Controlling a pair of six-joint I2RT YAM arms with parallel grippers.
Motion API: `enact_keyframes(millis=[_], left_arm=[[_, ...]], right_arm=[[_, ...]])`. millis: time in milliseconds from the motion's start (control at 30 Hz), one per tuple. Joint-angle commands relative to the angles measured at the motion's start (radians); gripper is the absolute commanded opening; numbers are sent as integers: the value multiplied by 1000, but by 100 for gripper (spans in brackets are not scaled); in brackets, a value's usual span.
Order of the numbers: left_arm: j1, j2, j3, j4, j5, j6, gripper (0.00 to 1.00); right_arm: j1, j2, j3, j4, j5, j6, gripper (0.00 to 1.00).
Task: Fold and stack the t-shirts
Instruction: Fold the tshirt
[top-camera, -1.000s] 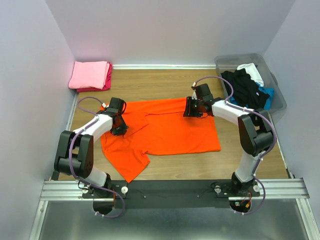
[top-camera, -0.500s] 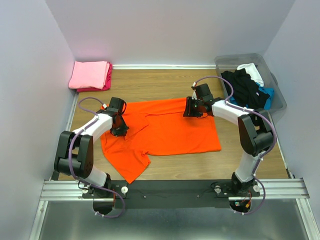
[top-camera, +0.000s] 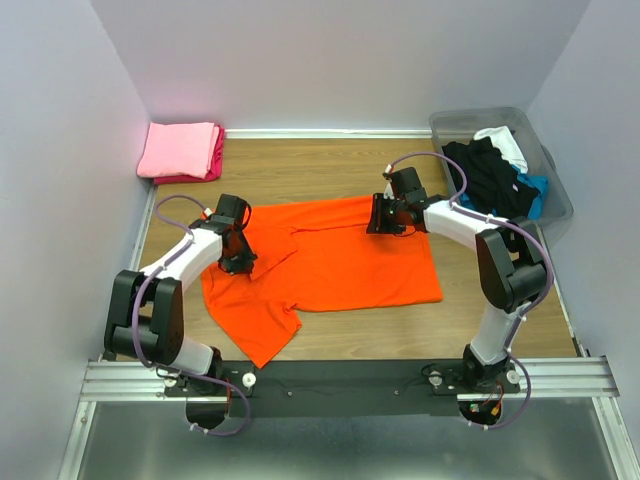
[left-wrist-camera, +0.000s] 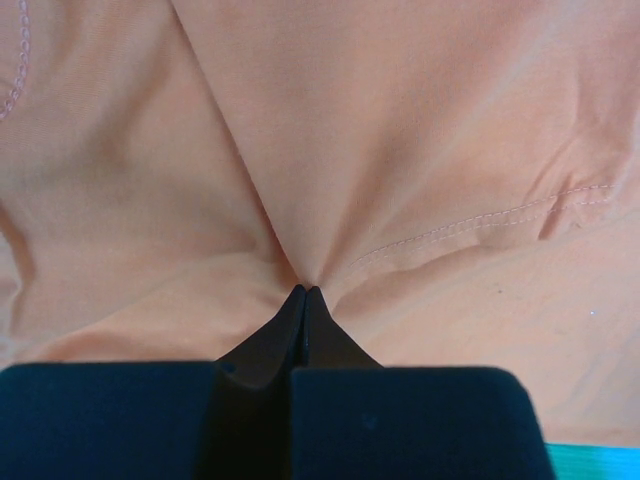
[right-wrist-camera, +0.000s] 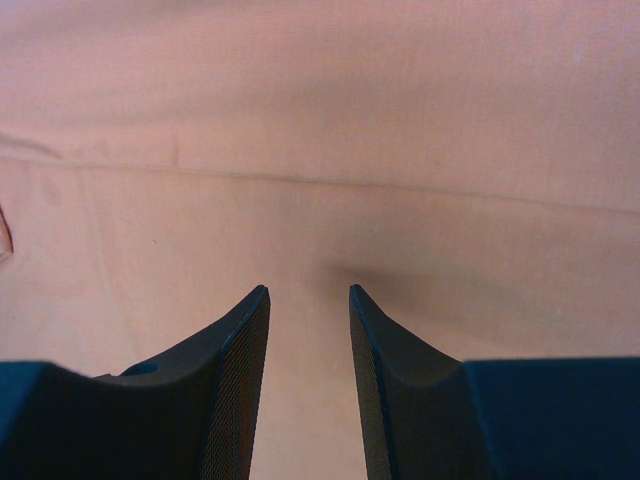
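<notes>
At the far left corner of the wooden desk (top-camera: 300, 170), a folded pink t-shirt (top-camera: 180, 150) lies on top of a folded magenta t-shirt (top-camera: 217, 160). Nearer, the left end effector (top-camera: 238, 262) has its 2 fingers pressed together, pinching a raised pucker of the orange t-shirt (top-camera: 340, 262); in the wrist view, creases fan out from the black tips (left-wrist-camera: 303, 293) and a stitched seam runs to the right. The orange t-shirt lies spread across the middle of the desk, 1 sleeve trailing toward the near left. At its far edge, the right end effector (top-camera: 384, 216) sits low over the cloth, its fingers slightly spread with orange fabric showing between them (right-wrist-camera: 308, 300). Far right, a translucent bin (top-camera: 556, 190) holds a black t-shirt (top-camera: 485, 175), a white t-shirt (top-camera: 505, 143) and a blue t-shirt (top-camera: 532, 187).
</notes>
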Motion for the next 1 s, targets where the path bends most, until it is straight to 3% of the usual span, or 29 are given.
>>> enact_keyframes(millis=[0,67,167,200,300,367,467,633,733,967], left_arm=[[-5,-39,16,-33,23,9,1],[-5,-36,-3,-25,23,10,3],[-3,-24,-23,-15,51,16,28],[-3,-25,-24,-13,53,18,42],[-3,-43,-2,-16,36,15,62],[0,-56,18,-21,-10,4,67],[32,-63,73,-19,-58,12,68],[127,-47,135,85,-105,25,49],[178,71,190,197,-95,65,45],[202,338,336,278,-98,96,40]], right_arm=[[0,-33,-18,-10,32,-1,45],[2,-30,-17,-10,32,1,45],[0,-27,-12,-8,38,2,45],[0,-28,-11,-10,41,1,45],[0,-36,9,-11,82,-5,45],[-4,-38,17,-11,101,-12,45],[-19,-35,32,-13,124,-18,45],[-99,-2,65,-11,123,-4,45],[-142,36,98,-11,106,11,45],[-199,145,187,-10,113,50,44]])
